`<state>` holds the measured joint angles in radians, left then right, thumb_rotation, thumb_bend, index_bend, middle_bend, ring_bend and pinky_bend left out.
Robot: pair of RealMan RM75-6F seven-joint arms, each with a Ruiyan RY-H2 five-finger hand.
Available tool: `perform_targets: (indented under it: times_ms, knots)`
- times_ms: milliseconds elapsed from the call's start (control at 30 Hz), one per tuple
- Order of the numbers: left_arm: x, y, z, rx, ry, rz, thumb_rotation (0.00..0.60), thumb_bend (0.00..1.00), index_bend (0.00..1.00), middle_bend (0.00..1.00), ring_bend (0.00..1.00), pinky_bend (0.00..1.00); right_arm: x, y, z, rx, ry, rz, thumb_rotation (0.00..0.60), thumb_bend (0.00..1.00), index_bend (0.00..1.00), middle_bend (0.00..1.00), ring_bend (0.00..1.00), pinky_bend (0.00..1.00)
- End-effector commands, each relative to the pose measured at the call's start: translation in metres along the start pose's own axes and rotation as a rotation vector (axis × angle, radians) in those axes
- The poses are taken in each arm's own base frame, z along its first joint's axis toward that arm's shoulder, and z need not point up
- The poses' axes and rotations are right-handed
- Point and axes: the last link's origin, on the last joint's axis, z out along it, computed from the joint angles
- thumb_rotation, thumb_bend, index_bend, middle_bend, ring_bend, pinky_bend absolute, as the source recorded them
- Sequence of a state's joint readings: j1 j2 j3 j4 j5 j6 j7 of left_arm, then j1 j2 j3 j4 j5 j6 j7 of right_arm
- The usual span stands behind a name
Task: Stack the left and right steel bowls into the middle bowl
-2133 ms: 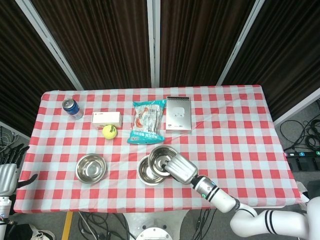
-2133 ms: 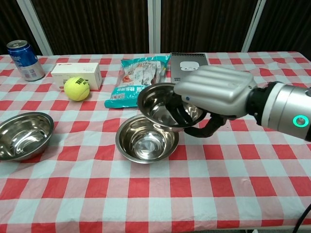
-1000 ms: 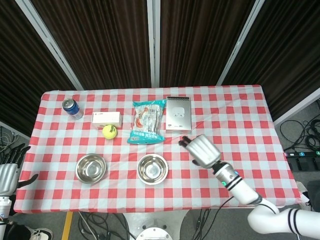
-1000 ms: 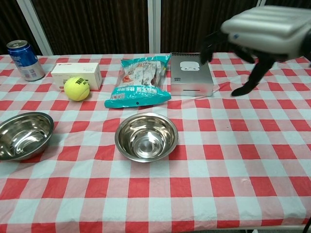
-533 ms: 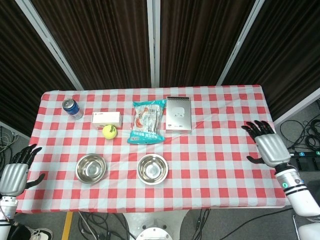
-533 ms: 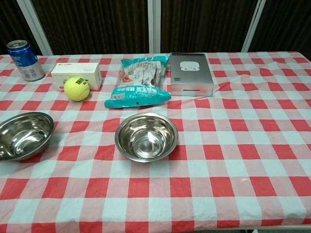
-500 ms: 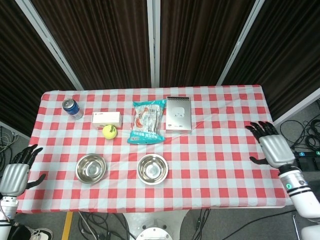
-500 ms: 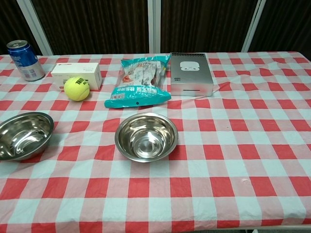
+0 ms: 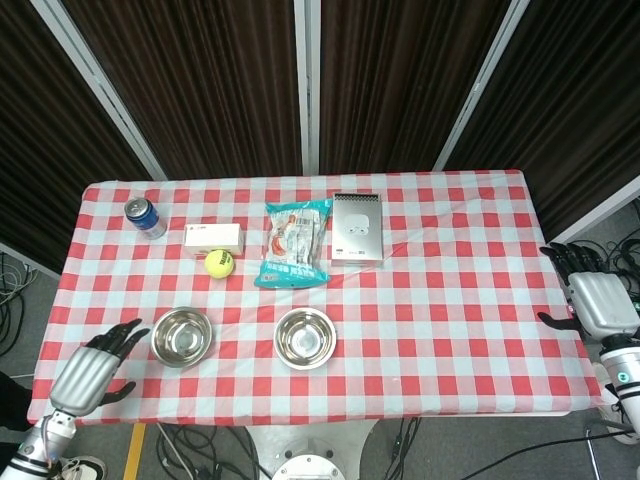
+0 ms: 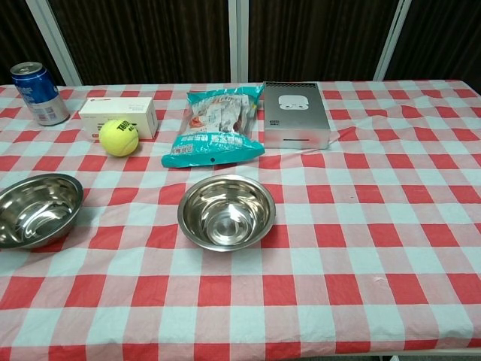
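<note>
The middle steel bowl (image 9: 305, 338) (image 10: 226, 211) sits near the table's front edge, with another bowl nested in it. The left steel bowl (image 9: 181, 336) (image 10: 32, 208) stands alone further left. My left hand (image 9: 88, 377) hovers over the table's front left corner, fingers spread, holding nothing, a short way left of the left bowl. My right hand (image 9: 594, 299) is off the table's right edge, fingers apart and empty. Neither hand shows in the chest view.
On the checked tablecloth (image 9: 450, 290) lie a blue can (image 9: 145, 216), a white box (image 9: 213, 237), a yellow tennis ball (image 9: 219, 263), a teal snack bag (image 9: 296, 242) and a silver box (image 9: 357, 228), all behind the bowls.
My right hand set its bowl into the middle bowl, let go and drew back off the right edge. My left hand has come in toward the left bowl.
</note>
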<state>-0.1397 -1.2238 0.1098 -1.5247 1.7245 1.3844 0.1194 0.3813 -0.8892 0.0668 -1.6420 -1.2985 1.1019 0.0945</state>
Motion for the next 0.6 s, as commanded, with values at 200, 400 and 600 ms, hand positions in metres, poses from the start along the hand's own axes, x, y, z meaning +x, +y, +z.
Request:
perform_targets:
  times_ms: [200, 400, 600]
  knots:
    - [-0.013, 0.015, 0.018, -0.081, -0.024, 0.076, 0.6, 0.25, 0.33, 0.32, 0.5, 0.69, -0.006, 0.002, 0.001, -0.017, -0.014, -0.006, 0.6, 0.1, 0.09, 0.05, 0.0, 0.0]
    - [-0.019, 0.014, 0.02, -0.066, -0.051, 0.096, 0.6, 0.26, 0.39, 0.38, 0.83, 0.87, -0.005, 0.008, 0.001, -0.033, -0.005, 0.001, 0.6, 0.1, 0.09, 0.05, 0.0, 0.0]
    - [-0.029, 0.012, 0.024, -0.056, -0.094, 0.115, 0.6, 0.26, 0.41, 0.4, 0.88, 0.9, -0.006, 0.008, 0.004, -0.035, -0.014, 0.005, 0.6, 0.1, 0.09, 0.05, 0.0, 0.0]
